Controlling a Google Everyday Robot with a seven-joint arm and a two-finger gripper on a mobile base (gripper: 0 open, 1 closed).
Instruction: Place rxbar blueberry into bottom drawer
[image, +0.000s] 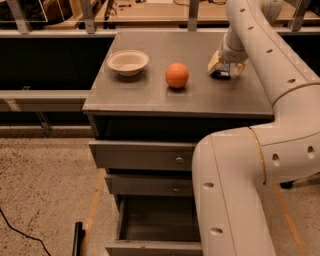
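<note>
The rxbar blueberry (220, 74), a small dark wrapper, lies on the right side of the grey cabinet top (150, 95). My gripper (226, 69) has come down over it from above, with its cream fingers (214, 62) spread on either side of the bar and down at the cabinet top. The jaws look open around the bar, and part of the bar is hidden by them. The bottom drawer (150, 247) is pulled out below, showing its deep grey inside. My arm (260, 50) curves from the lower right up over the cabinet.
An orange ball (177, 75) sits mid-top, left of the bar. A cream bowl (128, 62) stands at the left. Two upper drawers with round knobs (179, 160) are shut. A black cable and a dark object (77, 239) lie on the speckled floor at left.
</note>
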